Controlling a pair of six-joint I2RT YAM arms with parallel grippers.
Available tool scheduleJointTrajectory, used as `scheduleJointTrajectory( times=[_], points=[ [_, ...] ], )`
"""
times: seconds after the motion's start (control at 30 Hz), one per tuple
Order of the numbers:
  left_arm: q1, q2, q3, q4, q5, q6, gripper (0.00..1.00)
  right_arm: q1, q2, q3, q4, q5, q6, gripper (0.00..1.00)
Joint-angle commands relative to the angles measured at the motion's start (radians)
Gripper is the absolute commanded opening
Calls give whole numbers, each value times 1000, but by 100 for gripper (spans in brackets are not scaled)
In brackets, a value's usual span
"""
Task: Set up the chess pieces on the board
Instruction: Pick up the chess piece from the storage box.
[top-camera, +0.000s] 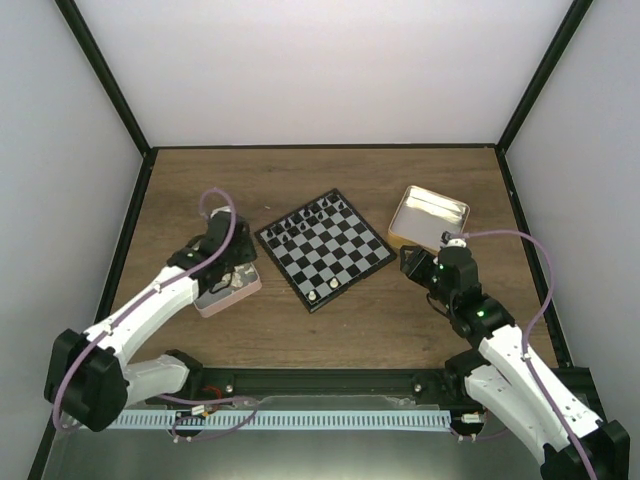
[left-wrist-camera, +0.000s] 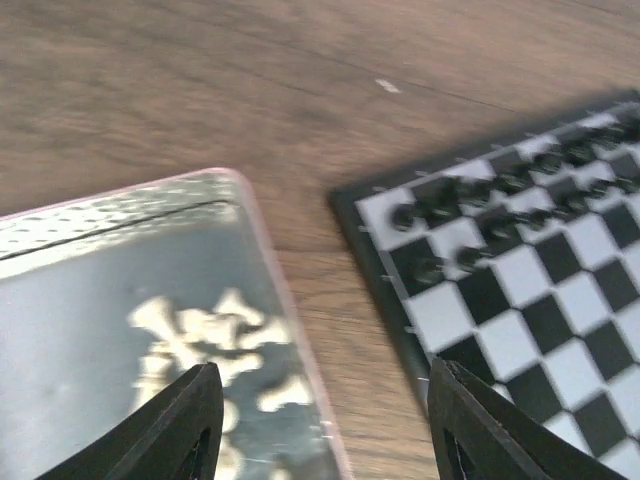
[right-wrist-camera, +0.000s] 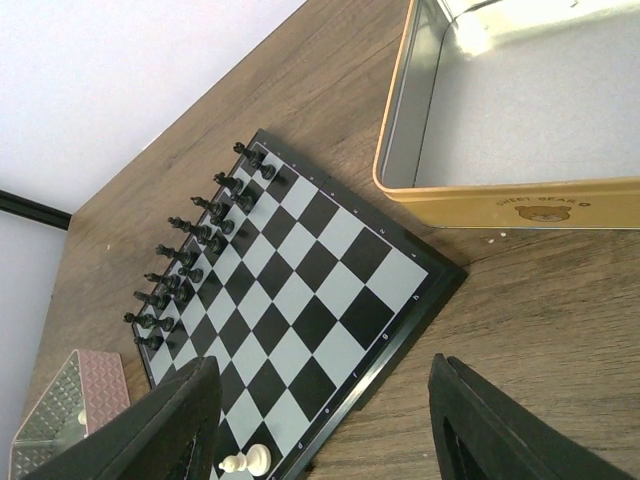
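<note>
The board (top-camera: 340, 250) lies at the table's middle, turned at an angle. Black pieces fill its two far rows. Two cream-white chess pieces (top-camera: 316, 297) sit on its near edge; one shows in the right wrist view (right-wrist-camera: 245, 461). Several more cream-white pieces (left-wrist-camera: 200, 335) lie heaped in the pink tin (left-wrist-camera: 270, 260). My left gripper (top-camera: 230, 280) hangs over that tin, open and empty (left-wrist-camera: 320, 430), straddling the tin's right rim, with the board (left-wrist-camera: 510, 345) on its right. My right gripper (top-camera: 412, 262) is open and empty (right-wrist-camera: 320, 430) above the board's right corner (right-wrist-camera: 340, 235).
A gold tin (top-camera: 428, 218) lies open just right of the board and close to my right gripper; it looks empty in the right wrist view (right-wrist-camera: 480, 190). The pink tin (top-camera: 228, 290) touches the table left of the board. Black frame posts and white walls bound the table.
</note>
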Motion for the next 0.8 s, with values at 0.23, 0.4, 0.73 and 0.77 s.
scheduleJointTrajectory(
  times=[0.23, 0.4, 0.73, 0.77],
  points=[
    [211, 20, -126, 8, 57, -118, 51, 5, 2, -6, 12, -5, 2, 58],
    [232, 87, -117, 18, 100, -73, 44, 5, -7, -4, 13, -2, -2, 58],
    [248, 141, -131, 31, 111, -62, 30, 5, -14, -5, 20, 4, 2, 58],
    [248, 145, -131, 35, 114, -61, 30, 4, -13, -4, 19, 4, 2, 58]
  ],
)
